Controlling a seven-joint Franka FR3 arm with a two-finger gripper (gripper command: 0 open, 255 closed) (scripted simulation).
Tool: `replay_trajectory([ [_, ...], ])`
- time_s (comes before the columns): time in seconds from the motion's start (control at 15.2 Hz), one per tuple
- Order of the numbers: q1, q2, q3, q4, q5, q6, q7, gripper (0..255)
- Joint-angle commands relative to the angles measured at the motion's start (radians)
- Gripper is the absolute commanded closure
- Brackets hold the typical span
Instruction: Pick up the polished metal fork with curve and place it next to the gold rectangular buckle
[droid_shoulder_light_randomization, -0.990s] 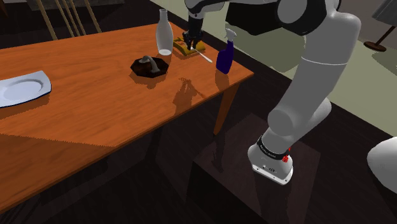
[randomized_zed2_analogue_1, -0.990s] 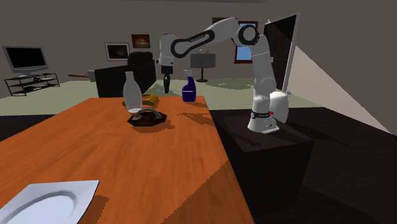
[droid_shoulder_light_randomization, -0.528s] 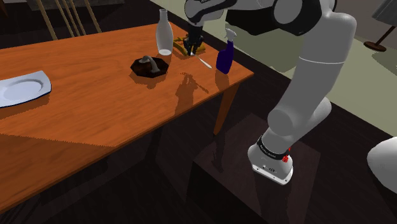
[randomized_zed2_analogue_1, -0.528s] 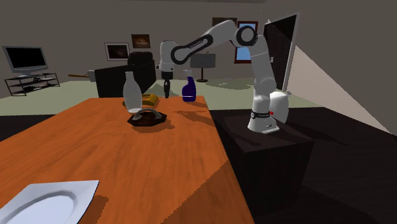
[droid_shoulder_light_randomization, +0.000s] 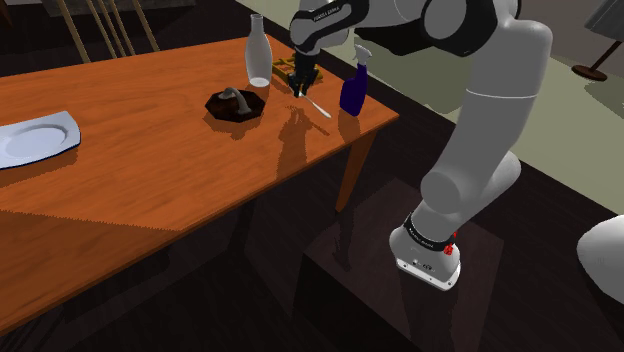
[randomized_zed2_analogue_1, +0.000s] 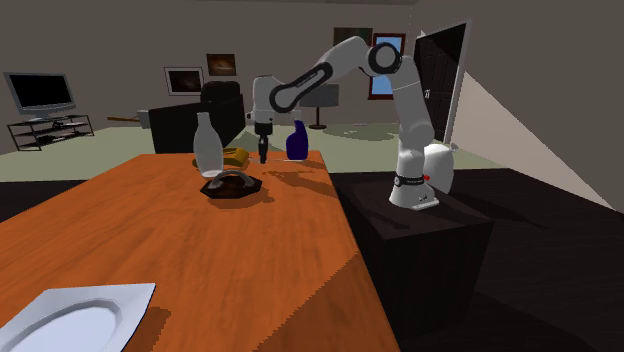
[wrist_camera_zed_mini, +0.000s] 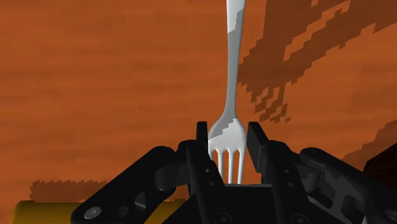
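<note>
I find no word, number or brand that I can read: the pale lettering on my white forearm (droid_shoulder_light_randomization: 328, 13) and the marks on the dark band (droid_shoulder_light_randomization: 424, 238) at my base are too small.

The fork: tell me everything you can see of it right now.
The fork is plain silver-grey and metal-looking, with short tines, a rounded head and a slim handle. The gripper clasps its head from both sides, tines pointing into the hand, handle stretching away over the orange table. In the shoulder view it slants towards the blue bottle.
</note>
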Motion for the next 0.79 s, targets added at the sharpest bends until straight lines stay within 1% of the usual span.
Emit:
replay_trajectory([
  [0.0,0.001,0.013,-0.001,-0.011,-0.003,0.024,0.002,255],
  [0.2,0.002,0.030,-0.003,-0.024,-0.006,0.054,0.004,255],
  [0.73,0.002,0.030,-0.003,-0.023,-0.006,0.053,0.004,255],
])
